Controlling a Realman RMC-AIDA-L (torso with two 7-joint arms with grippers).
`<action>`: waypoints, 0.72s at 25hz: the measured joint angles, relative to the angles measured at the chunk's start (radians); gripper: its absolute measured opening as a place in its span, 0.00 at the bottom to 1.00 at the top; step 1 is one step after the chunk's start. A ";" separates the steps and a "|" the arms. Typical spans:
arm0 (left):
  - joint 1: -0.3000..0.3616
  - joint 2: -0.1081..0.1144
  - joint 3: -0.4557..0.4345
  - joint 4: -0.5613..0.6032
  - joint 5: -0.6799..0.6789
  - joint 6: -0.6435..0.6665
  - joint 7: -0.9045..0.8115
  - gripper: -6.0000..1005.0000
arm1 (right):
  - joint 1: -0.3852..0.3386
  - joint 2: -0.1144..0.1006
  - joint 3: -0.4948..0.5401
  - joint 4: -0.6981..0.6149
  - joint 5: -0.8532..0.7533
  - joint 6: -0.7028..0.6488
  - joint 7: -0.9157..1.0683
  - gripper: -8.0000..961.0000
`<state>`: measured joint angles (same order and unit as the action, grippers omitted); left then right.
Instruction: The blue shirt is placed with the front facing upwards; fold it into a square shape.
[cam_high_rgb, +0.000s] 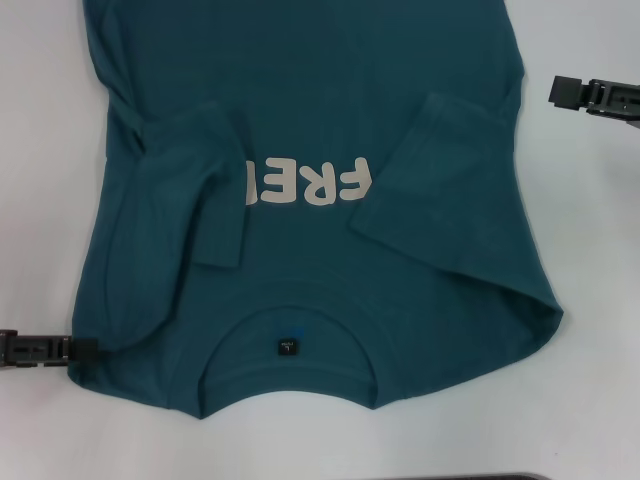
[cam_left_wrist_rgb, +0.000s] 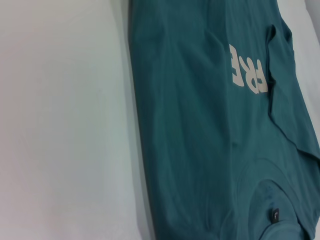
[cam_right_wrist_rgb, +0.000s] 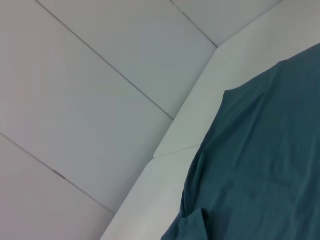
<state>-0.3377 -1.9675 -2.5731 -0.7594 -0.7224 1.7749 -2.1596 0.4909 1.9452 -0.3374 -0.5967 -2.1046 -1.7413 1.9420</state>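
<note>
The blue shirt (cam_high_rgb: 320, 120) lies flat on the white table, front up, with its collar and black neck label (cam_high_rgb: 287, 347) toward me. Both sleeves are folded in over the chest: one sleeve (cam_high_rgb: 205, 190) covers part of the cream letters (cam_high_rgb: 305, 182), the other sleeve (cam_high_rgb: 440, 180) lies beside them. My left gripper (cam_high_rgb: 85, 352) sits low at the shirt's left shoulder edge. My right gripper (cam_high_rgb: 556, 90) hovers off the cloth, beside the shirt's right side farther up. The left wrist view shows the shirt (cam_left_wrist_rgb: 200, 125) with its letters (cam_left_wrist_rgb: 247, 75) and label (cam_left_wrist_rgb: 274, 216). The right wrist view catches the shirt's hem corner (cam_right_wrist_rgb: 260, 175).
White table (cam_high_rgb: 590, 400) shows on both sides of the shirt. In the right wrist view the table edge (cam_right_wrist_rgb: 175, 150) runs past the shirt, with grey tiled floor (cam_right_wrist_rgb: 75, 100) beyond. A dark strip (cam_high_rgb: 470, 477) lines the table's near edge.
</note>
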 joint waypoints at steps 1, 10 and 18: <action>-0.001 0.000 0.001 0.000 0.000 0.000 -0.002 0.75 | 0.000 0.000 0.000 0.000 0.000 0.000 0.001 0.58; -0.034 -0.016 0.006 0.000 0.003 0.022 0.004 0.75 | -0.001 -0.002 0.001 0.000 0.000 0.000 0.004 0.57; -0.070 -0.036 0.015 -0.004 0.003 0.044 0.010 0.75 | -0.003 -0.002 0.002 0.000 0.000 0.000 0.006 0.57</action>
<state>-0.4079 -2.0031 -2.5576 -0.7630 -0.7193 1.8187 -2.1498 0.4881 1.9434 -0.3359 -0.5967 -2.1046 -1.7410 1.9480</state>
